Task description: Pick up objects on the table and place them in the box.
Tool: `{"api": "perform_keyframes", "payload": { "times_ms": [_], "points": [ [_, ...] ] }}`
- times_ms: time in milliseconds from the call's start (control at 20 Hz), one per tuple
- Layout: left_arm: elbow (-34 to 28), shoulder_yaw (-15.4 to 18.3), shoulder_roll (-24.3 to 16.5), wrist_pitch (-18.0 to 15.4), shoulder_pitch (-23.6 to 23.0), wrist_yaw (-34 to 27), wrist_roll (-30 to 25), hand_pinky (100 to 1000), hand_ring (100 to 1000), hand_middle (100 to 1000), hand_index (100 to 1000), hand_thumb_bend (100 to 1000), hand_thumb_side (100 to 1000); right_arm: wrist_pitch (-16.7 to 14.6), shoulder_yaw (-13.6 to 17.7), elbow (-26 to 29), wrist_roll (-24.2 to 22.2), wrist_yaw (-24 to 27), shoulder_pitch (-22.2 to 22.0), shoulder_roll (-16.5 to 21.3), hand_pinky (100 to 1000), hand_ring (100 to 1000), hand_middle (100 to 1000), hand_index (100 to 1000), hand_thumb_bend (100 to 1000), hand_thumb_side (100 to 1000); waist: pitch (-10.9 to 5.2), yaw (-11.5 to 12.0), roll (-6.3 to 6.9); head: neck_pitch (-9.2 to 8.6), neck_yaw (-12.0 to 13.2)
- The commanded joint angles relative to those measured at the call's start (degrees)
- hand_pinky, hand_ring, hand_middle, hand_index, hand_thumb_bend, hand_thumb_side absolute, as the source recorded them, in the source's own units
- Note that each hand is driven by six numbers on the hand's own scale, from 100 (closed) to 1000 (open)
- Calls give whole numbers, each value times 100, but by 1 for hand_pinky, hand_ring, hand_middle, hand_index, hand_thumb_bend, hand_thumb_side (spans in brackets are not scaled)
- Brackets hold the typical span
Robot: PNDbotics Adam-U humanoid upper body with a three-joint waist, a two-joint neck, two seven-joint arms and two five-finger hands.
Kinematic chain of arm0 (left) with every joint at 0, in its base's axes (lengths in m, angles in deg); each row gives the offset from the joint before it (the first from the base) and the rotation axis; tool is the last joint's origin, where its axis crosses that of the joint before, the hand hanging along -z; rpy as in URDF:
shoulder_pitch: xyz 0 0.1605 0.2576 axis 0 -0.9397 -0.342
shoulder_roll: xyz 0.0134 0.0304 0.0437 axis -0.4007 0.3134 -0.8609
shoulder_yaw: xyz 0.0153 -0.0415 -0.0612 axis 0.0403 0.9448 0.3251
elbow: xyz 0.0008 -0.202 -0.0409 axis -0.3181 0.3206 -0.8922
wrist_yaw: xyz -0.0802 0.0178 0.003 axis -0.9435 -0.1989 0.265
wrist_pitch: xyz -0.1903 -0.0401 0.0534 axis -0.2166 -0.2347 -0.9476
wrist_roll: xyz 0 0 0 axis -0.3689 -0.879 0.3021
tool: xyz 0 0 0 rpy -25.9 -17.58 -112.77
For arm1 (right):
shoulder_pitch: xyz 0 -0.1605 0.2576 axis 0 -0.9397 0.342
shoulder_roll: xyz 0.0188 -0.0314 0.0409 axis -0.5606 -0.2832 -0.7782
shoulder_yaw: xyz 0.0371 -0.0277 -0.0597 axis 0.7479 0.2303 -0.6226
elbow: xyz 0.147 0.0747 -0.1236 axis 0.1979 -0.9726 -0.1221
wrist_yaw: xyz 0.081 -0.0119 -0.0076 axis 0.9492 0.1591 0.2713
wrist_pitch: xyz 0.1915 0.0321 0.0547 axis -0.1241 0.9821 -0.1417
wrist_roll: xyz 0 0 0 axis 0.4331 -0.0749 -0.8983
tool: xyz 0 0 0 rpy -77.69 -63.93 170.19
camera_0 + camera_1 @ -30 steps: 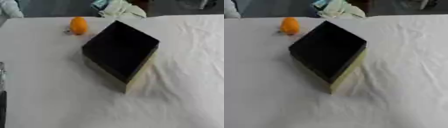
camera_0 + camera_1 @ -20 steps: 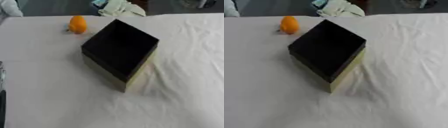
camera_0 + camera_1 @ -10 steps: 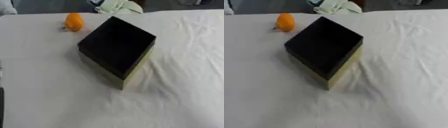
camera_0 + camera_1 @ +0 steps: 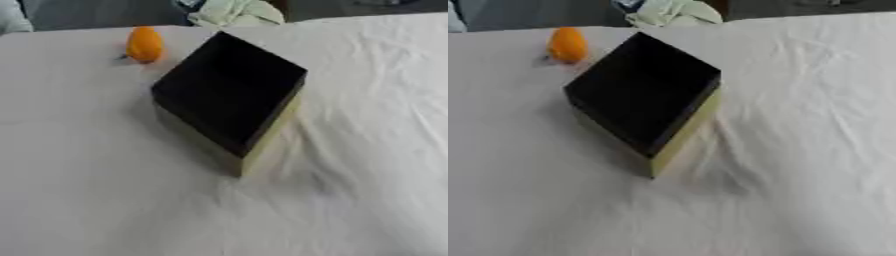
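Box (image 4: 229, 97) at centre of the tabletop (image 4: 79, 190), turned corner-on to the robot, dark inside, pale wall showing on its near right face. Orange (image 4: 144, 44) just off the box's far-left corner, close to it but not touching, near the tabletop's far edge. Beyond the box's far corner, a crumpled pale cloth (image 4: 234, 12) at the edge. No robot hand in either view, so whether fingers are spread or closed, nobody can say.

The step in hand looks like the first pick: reach for the orange. Best approach, as I judge it, is from the side away from the box, so the fingers don't knock the box wall, then curl round the fruit's middle and lift clear before crossing over the rim.

The orange looks slightly taller than wide, its long axis roughly upright, leaning a touch toward the far edge; a small dark bit sits at its lower left. Round thing on cloth: it may roll if nudged.
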Motion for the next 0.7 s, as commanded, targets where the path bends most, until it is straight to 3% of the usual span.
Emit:
{"api": "perform_keyframes", "payload": {
  "times_ms": [50,350,700],
  "points": [
    [660,-175,-591,37,396,411,-433,545,628,713,754,444,599,3,15,88,-24,-15,54,202,770,758,695,854,279,1000,-117,-15,-3,31,15],
    [1964,-691,-823,-196,1343,1585,-1477,573,673,763,827,525,670,12,-31,88,-77,2,77,223,770,758,695,854,279,1000,-88,-53,7,52,56],
    [3489,-951,-560,-611,2469,2974,-2612,606,707,794,862,580,678,16,-64,88,-123,19,100,257,770,759,694,855,281,1000,-37,-88,-7,-10,71]
  ]
}}
